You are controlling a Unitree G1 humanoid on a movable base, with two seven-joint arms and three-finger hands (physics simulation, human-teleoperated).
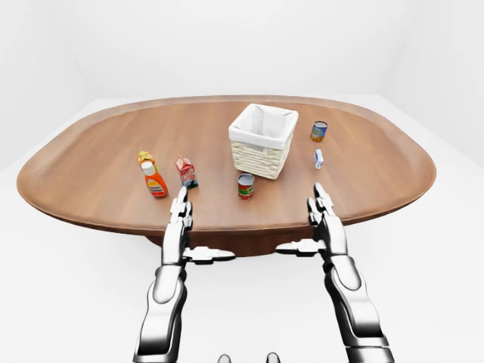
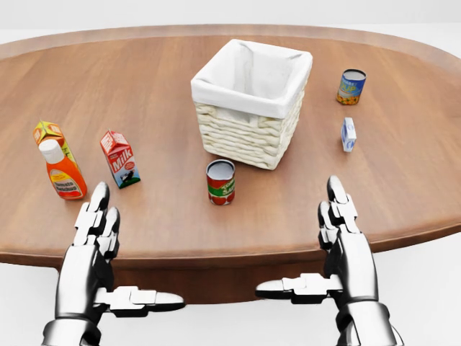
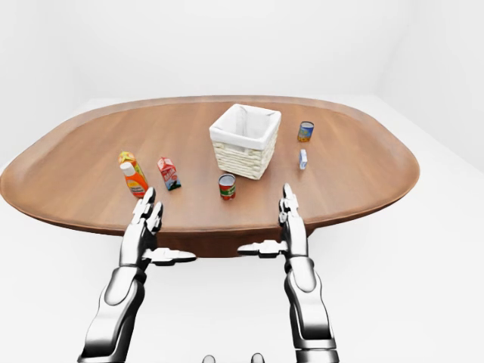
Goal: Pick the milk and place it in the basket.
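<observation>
A red and white milk carton (image 2: 120,158) stands upright on the brown oval table (image 2: 158,86), left of a white-lined wicker basket (image 2: 252,101). My left hand (image 2: 97,249) hovers open at the table's near edge, just below and left of the carton, holding nothing. At the near edge on the right, below the basket, my right hand (image 2: 338,245) is open and holds nothing. Both thumbs point inward.
An orange sauce bottle (image 2: 63,171) and a small orange-green carton (image 2: 49,134) stand left of the milk. A red can (image 2: 220,182) sits just below the basket. A blue-yellow can (image 2: 351,86) and a small blue-white carton (image 2: 348,134) stand to the basket's right.
</observation>
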